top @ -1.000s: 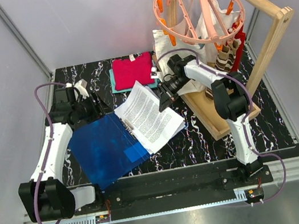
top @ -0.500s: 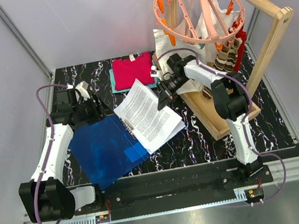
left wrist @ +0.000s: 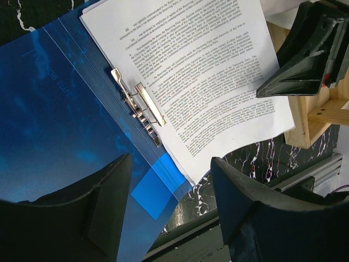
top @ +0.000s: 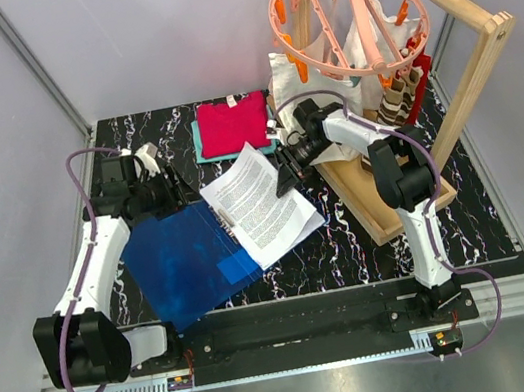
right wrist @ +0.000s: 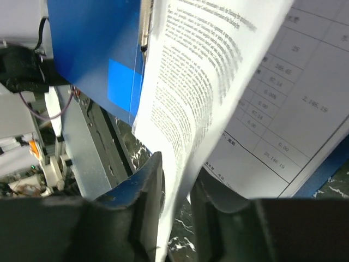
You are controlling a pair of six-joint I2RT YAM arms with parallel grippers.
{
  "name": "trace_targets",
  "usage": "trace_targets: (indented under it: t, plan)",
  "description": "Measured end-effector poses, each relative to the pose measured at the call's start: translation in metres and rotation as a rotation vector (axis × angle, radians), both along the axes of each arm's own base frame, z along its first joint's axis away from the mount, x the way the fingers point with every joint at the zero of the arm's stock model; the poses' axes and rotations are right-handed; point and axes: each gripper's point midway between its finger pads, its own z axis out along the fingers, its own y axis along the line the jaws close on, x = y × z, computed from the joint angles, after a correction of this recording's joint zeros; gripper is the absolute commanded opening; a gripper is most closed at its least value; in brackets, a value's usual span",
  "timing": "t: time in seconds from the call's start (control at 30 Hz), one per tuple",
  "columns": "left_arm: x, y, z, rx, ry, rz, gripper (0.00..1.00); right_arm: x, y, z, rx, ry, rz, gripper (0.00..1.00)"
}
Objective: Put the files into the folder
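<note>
At the right gripper [top: 291, 176]: brings the raised top sheet of the files [top: 259, 207] lower than it was a second ago, closer onto the rest of the stack, and shifts a touch farther and left with it. Starts to part the jaws too, after keeping them pinched shut. Reads as the release of a sheet just placed. Puts the files on the right-hand inner face of the folder [top: 177, 262], just right of the spine, with the blue cover spread open to the left. Leaves the papers seemingly held, their left edge under the spine clip, and with the near corner seemingly poking past the folder's edge over the table [top: 351, 241]. Probably calls yet for squaring up and closing the cover.

In the right wrist view: shows the fingers [right wrist: 147, 185] a narrow gap apart, with the curled edge of the top sheet running up between them. Seems to brush the paper on one side. Looks wider than the sheet is thick, so no real pinch left, by the look of it.

At the left gripper [top: 168, 190]: hangs over the far-left part of the folder, where it was a second ago, with fingers [left wrist: 103, 213] spread wide. Holds nothing, with only blue plastic and the near corner of the files showing between them. Cannot tell whether it touches the cover.
</note>
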Motion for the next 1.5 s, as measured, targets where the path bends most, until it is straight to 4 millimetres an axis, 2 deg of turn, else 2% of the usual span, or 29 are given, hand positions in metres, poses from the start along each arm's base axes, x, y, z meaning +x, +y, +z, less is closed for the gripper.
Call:
trace_targets:
  t: [0.03, 0.13, 0.17, 0.23, 0.27, 0.4, 0.47, 0.6, 0.7, 0.73, 0.8, 0.9, 0.93, 0.97, 1.03, 1.17, 1.3, 1.5]
  plan:
    - [0.0, -0.001, -0.001, -0.001, 0.004, -0.004, 0.63, 0.001, -0.001, -0.001, -0.009, -0.003, -0.005, 0.6]
    - [0.0, -0.003, -0.007, -0.005, 0.022, -0.01, 0.63, 0.007, -0.007, -0.008, -0.079, -0.014, -0.043, 0.73]
    - [0.0, -0.003, -0.009, -0.006, 0.03, -0.012, 0.63, 0.009, -0.01, -0.01, -0.11, -0.02, -0.058, 0.85]
    - [-0.001, -0.004, -0.014, -0.008, 0.044, -0.014, 0.63, 0.012, -0.019, -0.012, -0.199, -0.035, -0.097, 0.9]
    - [-0.002, -0.004, -0.016, -0.009, 0.05, -0.012, 0.64, 0.013, -0.026, -0.011, -0.246, -0.05, -0.116, 0.98]
    - [0.002, -0.004, -0.017, -0.012, 0.048, -0.009, 0.61, 0.015, -0.042, 0.011, -0.363, -0.149, -0.181, 1.0]
    - [0.006, -0.006, -0.018, -0.023, 0.047, -0.006, 0.6, 0.008, -0.045, 0.026, -0.403, -0.206, -0.216, 1.0]
    - [0.016, -0.012, -0.031, -0.052, 0.067, -0.002, 0.57, -0.016, -0.036, 0.044, -0.418, -0.284, -0.276, 1.0]
    - [0.02, -0.017, -0.049, -0.077, 0.117, 0.004, 0.53, -0.037, -0.019, 0.043, -0.402, -0.3, -0.308, 1.0]
    - [0.021, -0.019, -0.055, -0.086, 0.135, 0.009, 0.52, -0.042, -0.011, 0.04, -0.391, -0.306, -0.315, 0.86]
    - [0.025, -0.021, -0.067, -0.096, 0.163, 0.02, 0.51, -0.051, 0.008, 0.032, -0.359, -0.311, -0.324, 0.46]
    - [0.032, -0.023, -0.08, -0.106, 0.191, 0.036, 0.51, -0.055, 0.032, 0.027, -0.3, -0.294, -0.344, 0.28]
    - [0.034, -0.023, -0.085, -0.109, 0.202, 0.041, 0.51, -0.05, 0.039, 0.027, -0.274, -0.293, -0.364, 0.24]
    - [0.035, -0.024, -0.088, -0.111, 0.211, 0.046, 0.51, -0.044, 0.045, 0.026, -0.253, -0.295, -0.379, 0.12]
    - [0.038, -0.024, -0.094, -0.115, 0.225, 0.055, 0.51, -0.035, 0.054, 0.02, -0.232, -0.294, -0.398, 0.0]
    - [0.042, -0.024, -0.098, -0.12, 0.226, 0.072, 0.51, -0.024, 0.065, -0.006, -0.242, -0.269, -0.411, 0.0]
    - [0.047, -0.023, -0.097, -0.118, 0.21, 0.09, 0.5, -0.024, 0.069, -0.034, -0.288, -0.248, -0.402, 0.0]
    - [0.051, -0.018, -0.107, -0.106, 0.212, 0.144, 0.52, -0.027, 0.077, -0.052, -0.325, -0.257, -0.39, 0.0]
